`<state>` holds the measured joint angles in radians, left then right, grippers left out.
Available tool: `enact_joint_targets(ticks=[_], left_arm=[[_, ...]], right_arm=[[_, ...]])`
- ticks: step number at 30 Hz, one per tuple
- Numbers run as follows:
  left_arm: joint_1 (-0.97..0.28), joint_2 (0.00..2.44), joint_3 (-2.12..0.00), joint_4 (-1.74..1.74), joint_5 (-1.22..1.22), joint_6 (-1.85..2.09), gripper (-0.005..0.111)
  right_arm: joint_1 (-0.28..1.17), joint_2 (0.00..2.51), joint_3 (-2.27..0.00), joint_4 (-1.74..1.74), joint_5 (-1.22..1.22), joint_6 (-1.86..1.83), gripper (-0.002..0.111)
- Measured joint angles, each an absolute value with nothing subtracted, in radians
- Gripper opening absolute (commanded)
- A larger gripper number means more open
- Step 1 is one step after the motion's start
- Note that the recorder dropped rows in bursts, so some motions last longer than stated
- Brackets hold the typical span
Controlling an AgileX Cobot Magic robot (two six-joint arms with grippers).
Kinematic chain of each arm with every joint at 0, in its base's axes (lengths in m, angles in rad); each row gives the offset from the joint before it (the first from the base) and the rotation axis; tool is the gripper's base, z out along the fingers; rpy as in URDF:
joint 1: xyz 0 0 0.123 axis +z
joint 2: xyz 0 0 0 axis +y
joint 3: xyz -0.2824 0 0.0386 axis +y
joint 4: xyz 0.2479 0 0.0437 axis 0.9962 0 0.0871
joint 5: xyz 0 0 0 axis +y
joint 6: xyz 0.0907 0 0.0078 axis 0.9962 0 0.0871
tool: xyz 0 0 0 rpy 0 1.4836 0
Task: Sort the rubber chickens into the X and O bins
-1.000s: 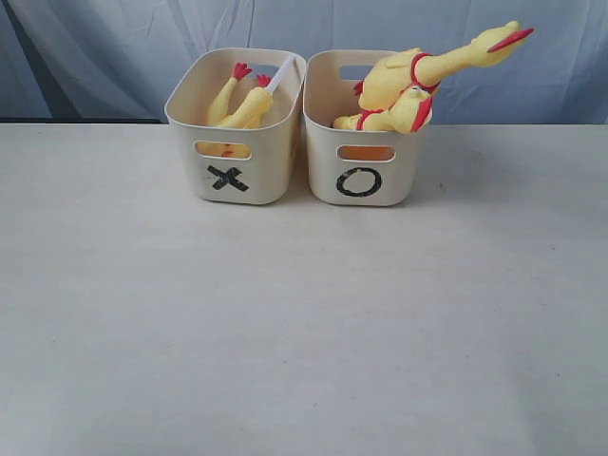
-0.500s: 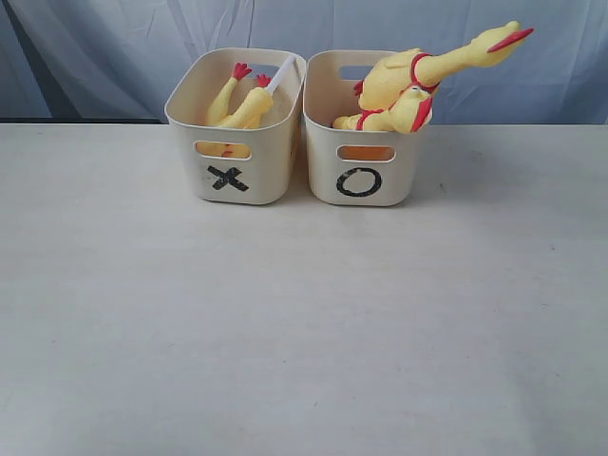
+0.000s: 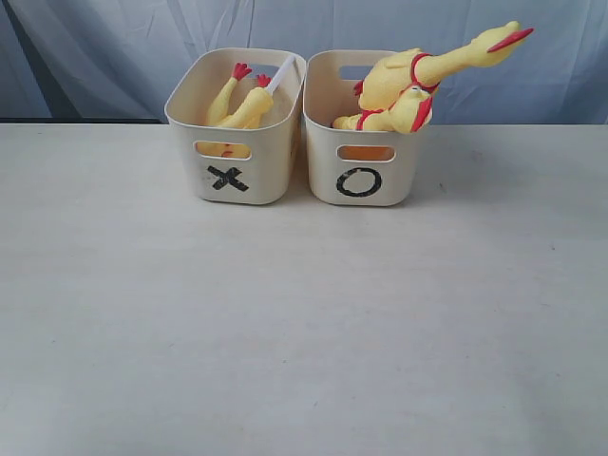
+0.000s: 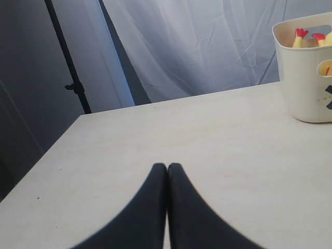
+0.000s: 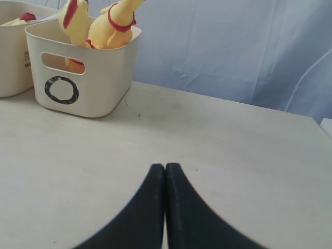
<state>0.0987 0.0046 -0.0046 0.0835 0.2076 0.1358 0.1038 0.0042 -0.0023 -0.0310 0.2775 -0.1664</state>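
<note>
Closed, empty left hand and right hand sit well apart from X bin, O bin.

I see a pale, matte table filling most of my view, faintly scuffed and evenly lit. Behind the table hangs a wrinkled bluish-white curtain. Beyond the table's edge a thin black pole stands against shadowed cloth.

The left cream plastic rectangular tub bears a black X on its front wall, under the slot handle; the matching right tub bears a black O, likewise placed.
</note>
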Motion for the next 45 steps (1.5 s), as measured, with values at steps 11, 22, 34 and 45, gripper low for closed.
enact_joint_targets(ticks=[11,22,34,45], left_arm=[[0.099,0.005,-0.005,0.066,0.224,0.080,0.000],[0.099,0.005,-0.005,0.049,0.225,0.072,0.000],[0.099,0.005,-0.005,-0.028,0.224,0.066,0.000],[0.099,0.005,-0.005,-0.028,0.224,0.066,0.000]], right_arm=[[0.104,0.004,-0.002,-0.019,0.343,-0.021,-0.001],[0.104,0.004,-0.002,-0.019,0.348,0.000,-0.001],[0.104,0.004,-0.002,-0.019,0.348,0.000,-0.001],[0.104,0.004,-0.002,-0.015,0.348,0.000,-0.001]])
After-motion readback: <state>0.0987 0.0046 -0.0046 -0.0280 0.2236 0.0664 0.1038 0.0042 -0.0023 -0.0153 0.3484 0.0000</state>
